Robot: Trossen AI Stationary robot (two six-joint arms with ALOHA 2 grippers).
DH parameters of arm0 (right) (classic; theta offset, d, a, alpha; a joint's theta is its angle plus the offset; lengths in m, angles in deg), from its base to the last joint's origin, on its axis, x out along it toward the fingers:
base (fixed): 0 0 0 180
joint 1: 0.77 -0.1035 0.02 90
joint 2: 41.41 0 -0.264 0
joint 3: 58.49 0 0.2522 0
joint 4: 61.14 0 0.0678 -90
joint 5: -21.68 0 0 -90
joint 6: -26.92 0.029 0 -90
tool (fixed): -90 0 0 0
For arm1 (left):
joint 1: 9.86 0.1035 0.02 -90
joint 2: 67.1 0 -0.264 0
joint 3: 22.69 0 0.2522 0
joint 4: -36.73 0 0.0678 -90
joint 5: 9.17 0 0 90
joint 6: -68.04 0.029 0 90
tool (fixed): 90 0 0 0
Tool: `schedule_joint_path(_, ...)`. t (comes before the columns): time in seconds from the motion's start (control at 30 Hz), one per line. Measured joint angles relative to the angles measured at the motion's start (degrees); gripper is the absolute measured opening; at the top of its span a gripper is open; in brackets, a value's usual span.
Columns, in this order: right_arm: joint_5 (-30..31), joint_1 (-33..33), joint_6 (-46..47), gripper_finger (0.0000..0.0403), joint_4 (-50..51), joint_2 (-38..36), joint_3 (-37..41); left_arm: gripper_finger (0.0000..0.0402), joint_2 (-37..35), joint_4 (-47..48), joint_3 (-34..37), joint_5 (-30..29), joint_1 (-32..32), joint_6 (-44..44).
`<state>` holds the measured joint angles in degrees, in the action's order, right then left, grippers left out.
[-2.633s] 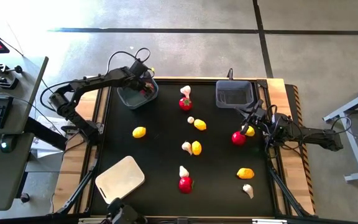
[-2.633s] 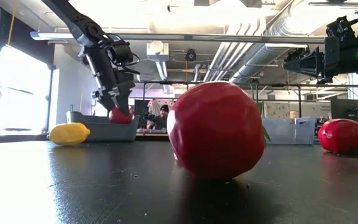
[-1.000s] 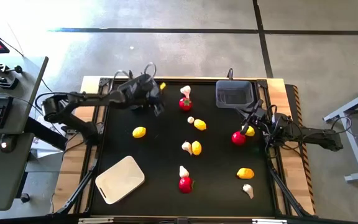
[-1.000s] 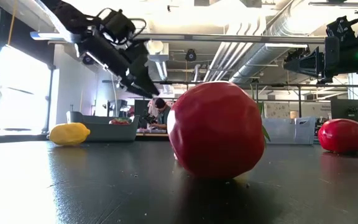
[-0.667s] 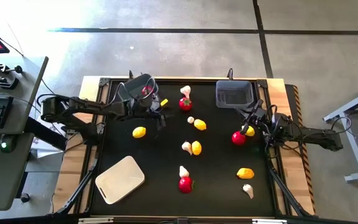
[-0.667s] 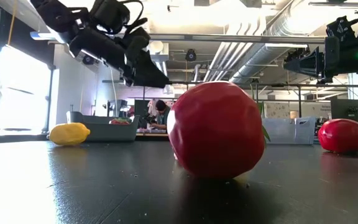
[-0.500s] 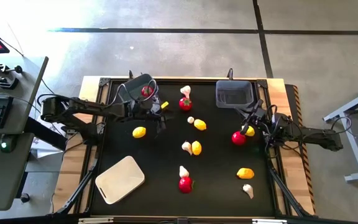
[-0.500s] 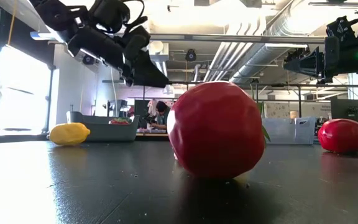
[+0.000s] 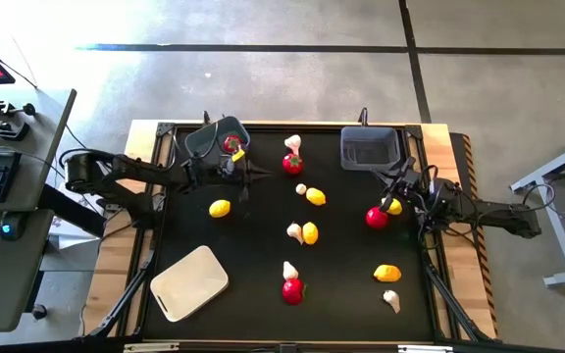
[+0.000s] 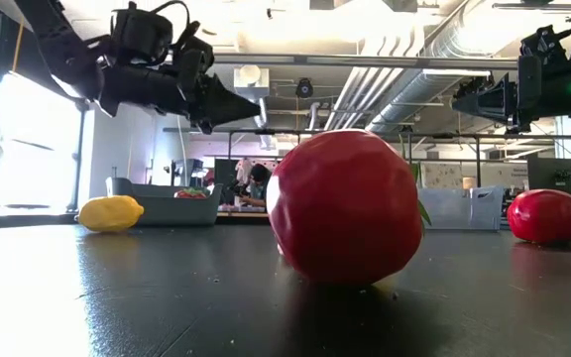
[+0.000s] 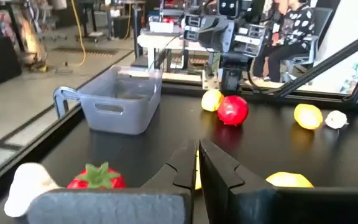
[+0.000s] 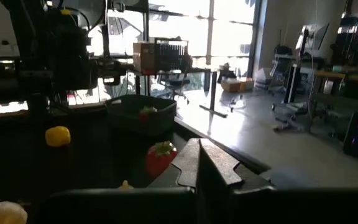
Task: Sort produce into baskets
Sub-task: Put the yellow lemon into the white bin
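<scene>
Left pincer [image 9: 250, 172], pressed together and empty, has swung off the grey bin [image 9: 213, 143] near the far-left bench corner; nearest target, red piece [image 9: 292, 163], lies just right; right pincer [image 9: 397, 196] idles, closed, at right edge.

No lettering, label, brand, number or sign is showing legibly anywhere in these views (the room beyond the table is offering only shapes too small or too dim to make out as text).
</scene>
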<state>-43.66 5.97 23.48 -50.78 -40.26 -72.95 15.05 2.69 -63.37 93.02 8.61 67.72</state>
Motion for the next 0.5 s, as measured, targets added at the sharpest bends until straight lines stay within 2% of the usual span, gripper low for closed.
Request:
schedule_joint_path(0.27, -1.6, -0.1, 13.3, 0.0001, 21.1, 0.4, -8.7, 0.0001, 0.0, -2.4, 0.0, 0.1, -1.7, 1.0)
schedule_joint_path(0.5, -2.8, -0.2, 22.9, 0.0039, 21.9, 8.0, -10.9, 0.0001, 0.0, -1.6, 0.0, 0.1, -2.0, 1.0)
